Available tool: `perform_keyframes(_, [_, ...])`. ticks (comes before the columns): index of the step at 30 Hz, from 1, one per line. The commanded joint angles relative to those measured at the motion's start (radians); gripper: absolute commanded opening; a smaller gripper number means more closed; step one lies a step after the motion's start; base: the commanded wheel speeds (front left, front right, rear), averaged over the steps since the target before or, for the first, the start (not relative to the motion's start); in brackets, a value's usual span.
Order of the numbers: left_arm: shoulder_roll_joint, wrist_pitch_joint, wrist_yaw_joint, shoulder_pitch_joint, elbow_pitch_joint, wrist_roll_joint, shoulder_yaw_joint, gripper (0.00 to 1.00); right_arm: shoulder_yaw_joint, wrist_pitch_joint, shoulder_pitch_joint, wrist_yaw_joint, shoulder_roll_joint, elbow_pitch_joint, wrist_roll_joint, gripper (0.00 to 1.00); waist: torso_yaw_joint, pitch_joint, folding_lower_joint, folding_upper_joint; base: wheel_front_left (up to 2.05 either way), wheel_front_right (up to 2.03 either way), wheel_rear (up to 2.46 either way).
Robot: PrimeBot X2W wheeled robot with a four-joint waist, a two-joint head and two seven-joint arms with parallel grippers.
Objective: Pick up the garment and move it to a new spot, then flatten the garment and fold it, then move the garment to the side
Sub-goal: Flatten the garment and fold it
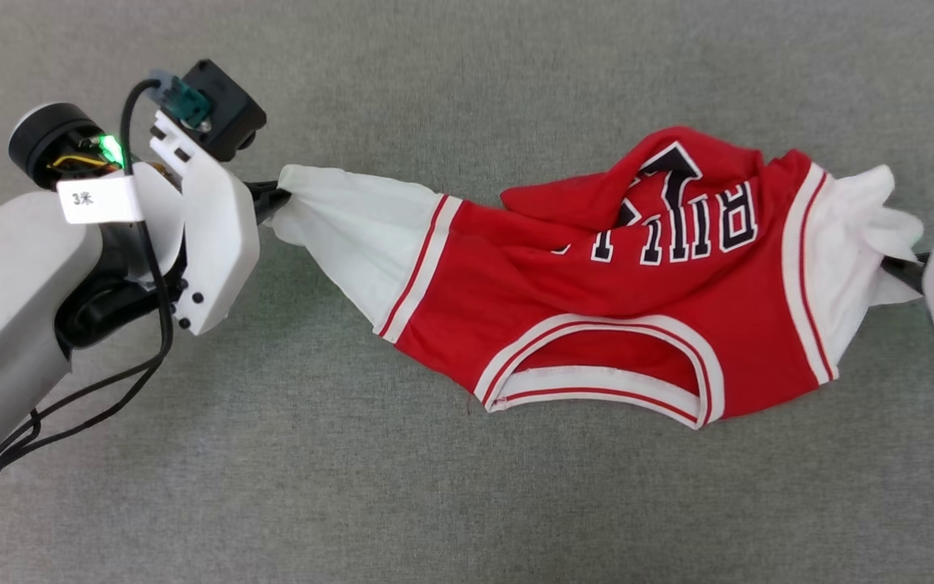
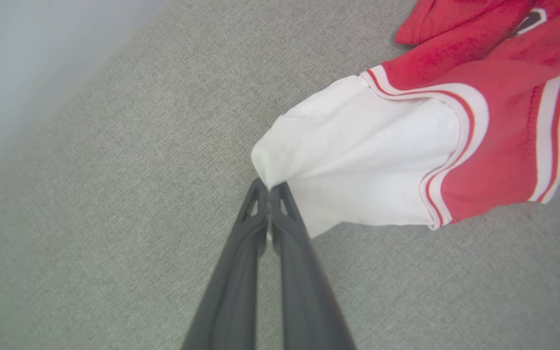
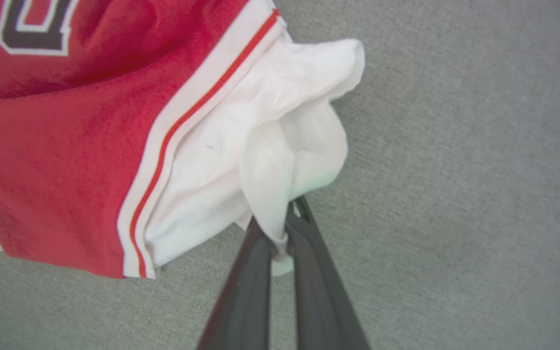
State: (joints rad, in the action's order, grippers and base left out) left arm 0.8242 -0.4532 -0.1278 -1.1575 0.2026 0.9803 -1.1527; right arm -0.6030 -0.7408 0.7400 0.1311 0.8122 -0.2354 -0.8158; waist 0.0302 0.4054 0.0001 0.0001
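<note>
Garment [image 1: 597, 308] lies strung between both claws on grey fabric surface [image 1: 434, 503]. Left gripper [image 2: 269, 194] clenched on white sleeve tip [image 2: 275, 163] right at its jaws; right gripper [image 3: 284, 233] pinches opposite sleeve [image 3: 270, 160]. Sleeve-end holds probably meant to pull it flat.

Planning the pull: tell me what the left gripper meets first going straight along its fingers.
The garment: the left gripper is shut on its white sleeve, so that cloth comes first, probably the red body beyond.
</note>
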Motion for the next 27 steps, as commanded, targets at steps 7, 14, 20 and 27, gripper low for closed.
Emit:
perform_keyframes(7, [0.042,0.057,0.017,0.033,-0.055,0.016,0.028,0.00,0.029,0.077,-0.083,-0.001,0.112,0.131,-0.065,0.00,-0.012,-0.113,-0.0001,-0.0001,0.00,0.00,0.00])
perform_keyframes(14, [0.082,0.098,0.051,0.005,-0.153,0.021,0.078,0.00,0.124,0.098,-0.132,-0.001,0.170,0.258,-0.093,0.00,-0.025,-0.163,-0.0001,-0.0001,0.00,0.00,0.00])
perform_keyframes(20, [0.068,0.117,0.071,-0.072,-0.198,0.018,0.134,0.00,0.228,0.079,-0.084,-0.001,0.164,0.332,-0.087,0.00,-0.027,-0.176,-0.0001,-0.0001,0.00,0.00,0.00])
perform_keyframes(27, [0.004,0.144,0.059,-0.221,-0.138,0.012,0.210,0.00,0.295,0.015,0.104,-0.001,0.134,0.335,-0.036,0.00,-0.031,-0.149,-0.0001,-0.0001,0.00,0.00,0.00])
